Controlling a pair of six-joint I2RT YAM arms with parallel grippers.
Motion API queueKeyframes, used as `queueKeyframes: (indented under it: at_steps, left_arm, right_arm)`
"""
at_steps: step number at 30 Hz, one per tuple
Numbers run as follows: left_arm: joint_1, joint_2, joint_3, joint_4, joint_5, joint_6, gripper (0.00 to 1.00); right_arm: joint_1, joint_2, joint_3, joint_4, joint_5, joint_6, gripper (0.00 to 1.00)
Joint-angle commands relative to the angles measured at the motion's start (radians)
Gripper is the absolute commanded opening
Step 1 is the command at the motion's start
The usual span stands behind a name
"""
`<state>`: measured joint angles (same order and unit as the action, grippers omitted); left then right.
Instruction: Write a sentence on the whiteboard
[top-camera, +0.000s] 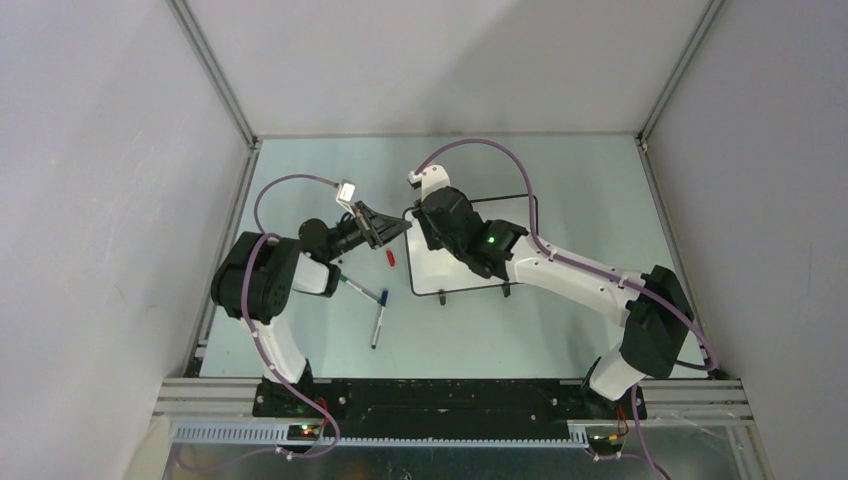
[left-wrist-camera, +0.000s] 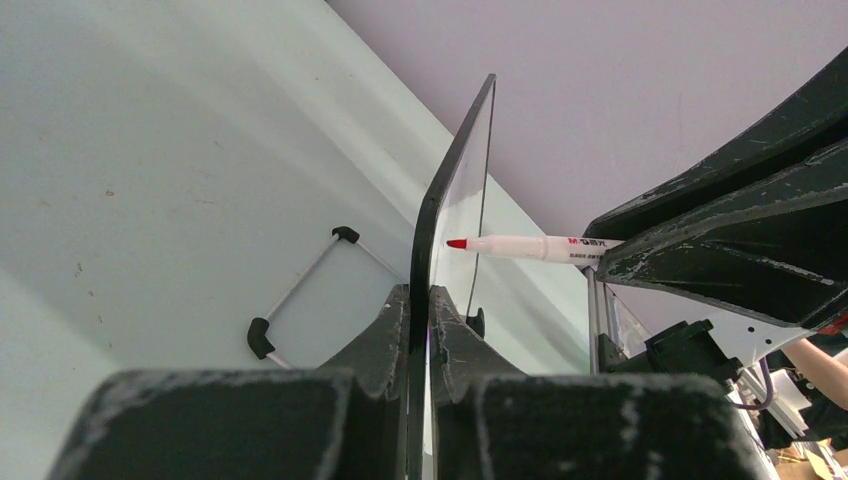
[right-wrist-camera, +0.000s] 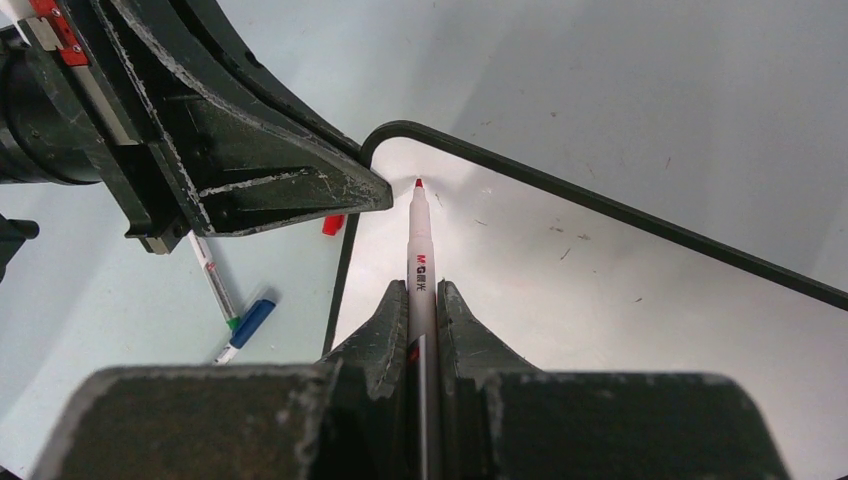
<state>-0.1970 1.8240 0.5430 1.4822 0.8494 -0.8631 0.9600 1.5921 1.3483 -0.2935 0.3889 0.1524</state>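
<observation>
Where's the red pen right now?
In the right wrist view, the red marker is clamped in the right gripper, its tip over the whiteboard's corner near the left gripper, which grips that board's edge.

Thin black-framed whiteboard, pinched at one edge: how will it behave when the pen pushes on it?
Likely stiff: the thin black-framed whiteboard shows a straight edge. Probably light and apt to pivot, since the left gripper pinches only one edge. Its glossy face may let the red-tipped white marker skid.
</observation>
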Motion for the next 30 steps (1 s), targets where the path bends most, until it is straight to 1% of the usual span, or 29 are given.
queueKeyframes:
  at_steps: [1, 16, 30]
  left_arm:
    - [-0.008, -0.020, 0.007, 0.049, -0.012, 0.034, 0.00]
    - [-0.008, -0.020, 0.008, 0.049, -0.009, 0.035, 0.00]
    - [-0.008, -0.018, 0.011, 0.049, -0.009, 0.032, 0.00]
  right_arm:
    - [0.003, 0.005, 0.007, 0.036, 0.028, -0.005, 0.00]
    - [-0.005, 0.025, 0.006, 0.052, 0.033, -0.001, 0.00]
    - [-0.009, 0.023, 0.007, -0.002, 0.042, 0.025, 0.00]
